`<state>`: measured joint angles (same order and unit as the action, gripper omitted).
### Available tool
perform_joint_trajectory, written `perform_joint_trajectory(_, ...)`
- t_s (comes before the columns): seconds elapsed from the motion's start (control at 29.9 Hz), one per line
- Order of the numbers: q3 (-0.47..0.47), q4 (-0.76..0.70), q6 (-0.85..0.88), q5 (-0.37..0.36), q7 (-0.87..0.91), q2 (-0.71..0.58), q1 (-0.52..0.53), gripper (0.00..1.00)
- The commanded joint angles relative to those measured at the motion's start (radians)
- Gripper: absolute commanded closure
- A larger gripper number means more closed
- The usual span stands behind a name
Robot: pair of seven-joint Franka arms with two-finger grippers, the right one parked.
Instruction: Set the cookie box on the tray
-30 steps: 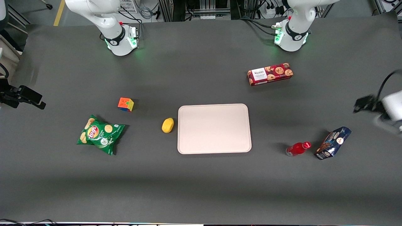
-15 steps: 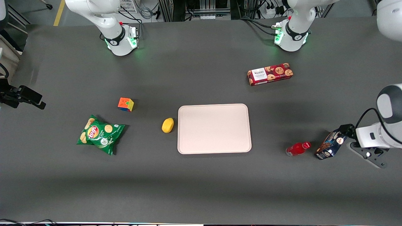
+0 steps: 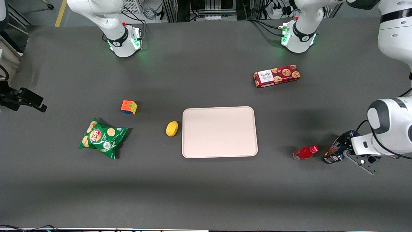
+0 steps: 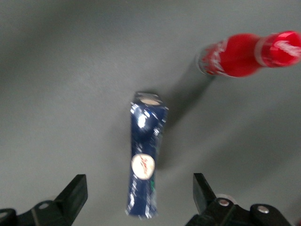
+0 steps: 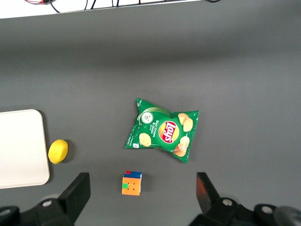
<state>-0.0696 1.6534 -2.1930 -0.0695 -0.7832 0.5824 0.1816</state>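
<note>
Wrist view, gripper [image 4: 140,200]: fingers spread wide, one on each side of the cookie box, neither touching it; nothing held.
Front view, gripper [image 3: 347,149]: over the cookie box at the working arm's end of the table, well apart from the tray.
Cookie box [image 4: 146,161]: dark navy package standing on a narrow edge on the table, its upper edge running between the open fingers (a white-and-red oval logo faces the wrist camera).
Step in hand: approach and alignment for the pick; by my reading the grasp is not yet made.
Next move calls for: lowering until the fingers bracket the narrow faces, closing on them, then lifting and carrying toward the tray.
Caution: a red bottle [image 3: 305,152] lies just beside the box, between it and the tray, so the carry should probably clear it.
Tray [image 3: 220,132]: pale cream, flat, low rim, mid-table; holds nothing.
Beside the tray: a yellow lemon [image 3: 172,128], on the table, not on the tray.
Other stock: red cookie box [image 3: 276,76], farther from the front camera than the tray.
</note>
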Motion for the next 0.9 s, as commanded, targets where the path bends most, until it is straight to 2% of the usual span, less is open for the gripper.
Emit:
perform_joint_trajectory(0.0, -0.001, 0.069, -0.049, -0.01, -0.004, -0.035, -0.002, 0.0)
perform_joint_trajectory(0.07, -0.001, 0.103, -0.098, -0.01, -0.004, -0.035, -0.001, 0.0)
perform_joint_trajectory(0.1, -0.001, 0.112, -0.117, -0.01, -0.001, -0.035, -0.001, 0.07)
perform_joint_trajectory(0.13, -0.001, 0.12, -0.128, -0.01, -0.001, -0.035, 0.001, 0.22)
perform_joint_trajectory(0.17, -0.001, 0.12, -0.131, -0.01, -0.001, -0.032, 0.001, 0.42)
perform_joint_trajectory(0.23, -0.001, 0.12, -0.125, -0.009, 0.01, -0.032, 0.001, 0.85)
perform_joint_trajectory(0.27, -0.001, 0.118, -0.117, -0.009, 0.021, -0.033, 0.001, 1.0)
perform_joint_trajectory(0.57, -0.001, 0.083, -0.056, -0.009, 0.051, -0.05, 0.001, 1.0)
perform_joint_trajectory(0.87, 0.001, -0.056, 0.229, 0.008, 0.102, -0.162, 0.002, 1.0)
